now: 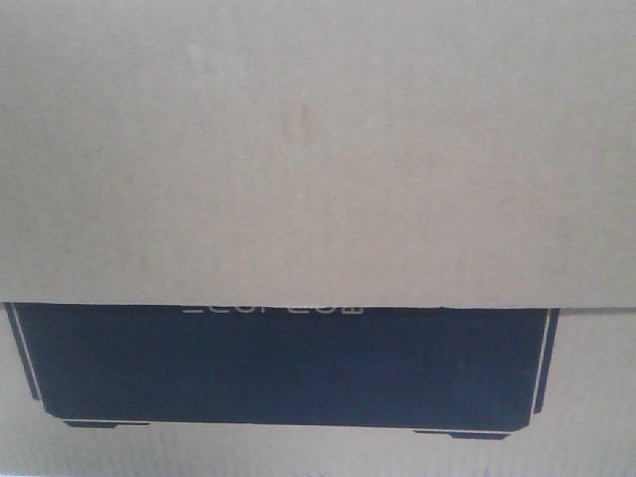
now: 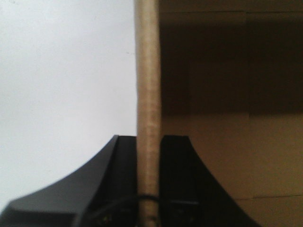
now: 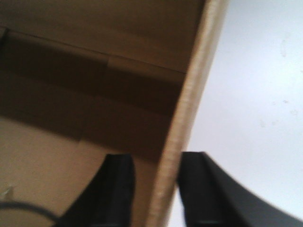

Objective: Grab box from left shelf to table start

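The brown cardboard box fills the front view, its black printed rectangle with white lettering low in the frame. In the left wrist view my left gripper is shut on the box's upright wall edge, one black finger on each side, pressed against it. In the right wrist view my right gripper straddles the opposite wall edge. The finger inside the box stands apart from the wall, so the jaws are open. The box's inside is empty. The left shelf is out of view.
A plain white surface lies outside the box in the left wrist view and in the right wrist view. The box blocks everything else in the front view.
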